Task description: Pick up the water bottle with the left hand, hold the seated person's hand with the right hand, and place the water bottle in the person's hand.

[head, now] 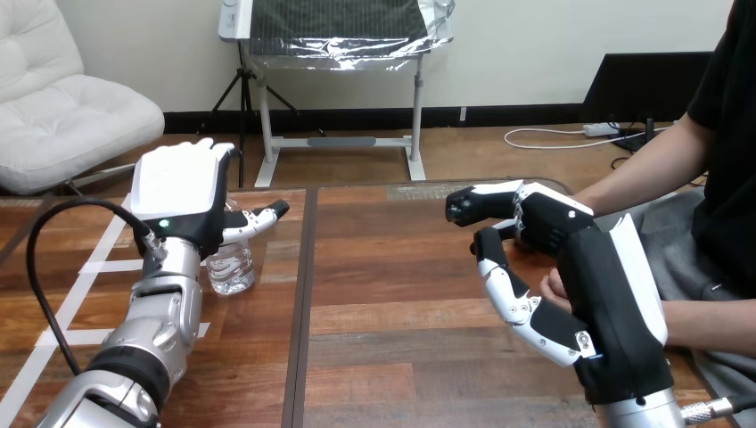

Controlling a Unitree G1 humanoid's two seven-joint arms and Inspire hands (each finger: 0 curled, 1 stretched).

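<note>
A clear water bottle (pixel 233 267) stands on the wooden table (pixel 392 267) at the left. My left hand (pixel 183 189) is beside its upper part, open, its white back toward the camera. Its straight thumb reaches right across the bottle's top, and the cap is hidden. At the right my right hand (pixel 615 299) is raised on edge in front of the seated person. The person's hand (pixel 554 285) shows just behind its palm. A second forearm (pixel 642 174) of the person runs down to behind the top of my right hand. My right hand holds neither.
A dark seam (pixel 303 303) runs down the table between the two arms. White tape lines (pixel 107 259) mark the tabletop at the left, near my left forearm. The person's lap lies past the table's right edge.
</note>
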